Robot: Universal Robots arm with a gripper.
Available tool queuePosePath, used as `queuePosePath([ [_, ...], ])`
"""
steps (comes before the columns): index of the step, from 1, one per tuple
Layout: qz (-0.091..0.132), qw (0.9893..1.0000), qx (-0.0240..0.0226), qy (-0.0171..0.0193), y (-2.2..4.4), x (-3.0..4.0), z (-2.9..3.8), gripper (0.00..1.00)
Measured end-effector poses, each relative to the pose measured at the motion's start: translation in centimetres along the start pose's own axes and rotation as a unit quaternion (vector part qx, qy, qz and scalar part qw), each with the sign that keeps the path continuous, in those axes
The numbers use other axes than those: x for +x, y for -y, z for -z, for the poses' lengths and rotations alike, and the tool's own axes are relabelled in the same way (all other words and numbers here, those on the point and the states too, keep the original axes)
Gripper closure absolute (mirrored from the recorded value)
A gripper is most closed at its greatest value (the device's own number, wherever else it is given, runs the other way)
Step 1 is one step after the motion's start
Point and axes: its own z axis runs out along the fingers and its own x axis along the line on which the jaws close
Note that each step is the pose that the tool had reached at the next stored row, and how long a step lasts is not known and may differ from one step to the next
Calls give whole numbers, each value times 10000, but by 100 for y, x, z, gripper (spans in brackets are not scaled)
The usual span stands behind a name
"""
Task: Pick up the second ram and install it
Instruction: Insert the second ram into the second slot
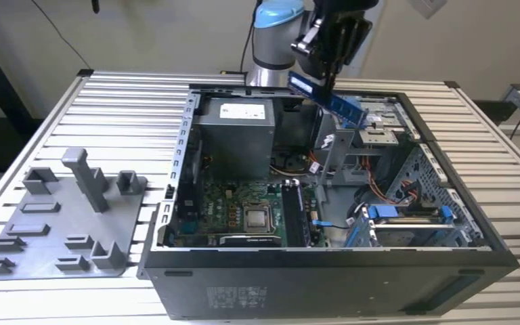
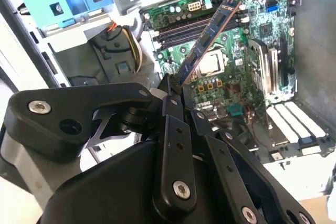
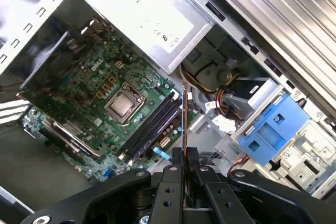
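Black gripper [image 1: 326, 78] clamped on the second ram [image 1: 347, 109], a long thin blue memory stick, tilted above the open black metal computer case [image 1: 332, 284], green motherboard [image 1: 224, 198] below

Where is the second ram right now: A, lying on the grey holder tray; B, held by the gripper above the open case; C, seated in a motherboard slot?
B: the gripper is shut on the second ram, holding it tilted in the air above the open computer case.
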Motion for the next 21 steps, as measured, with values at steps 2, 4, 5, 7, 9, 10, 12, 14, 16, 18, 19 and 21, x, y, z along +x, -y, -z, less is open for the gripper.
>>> queuePosePath([
  [2, -172, 9999, 6, -1, 0, 0, -2, 86],
  [4, -347, 9994, 12, -2, 0, 0, -3, 86],
  [5, -441, 9990, 15, -2, 0, 0, -4, 86],
  [7, -610, 9981, 20, -3, 0, 0, -6, 86],
  [9, -789, 9969, 26, -4, 0, 0, -8, 86],
  [10, -877, 9961, 29, -4, 0, 0, -9, 86],
  [12, -1054, 9944, 35, -5, 0, 1, -12, 86],
  [14, -1232, 9924, 41, -6, 0, 0, -14, 86],
  [16, -1406, 9901, 47, -7, 0, 1, -16, 86],
  [18, -1578, 9875, 53, -8, 0, 1, -18, 86],
  [19, -1664, 9860, 56, -8, 0, 1, -19, 86],
  [21, -1839, 9829, 62, -9, 0, 1, -21, 86],
])
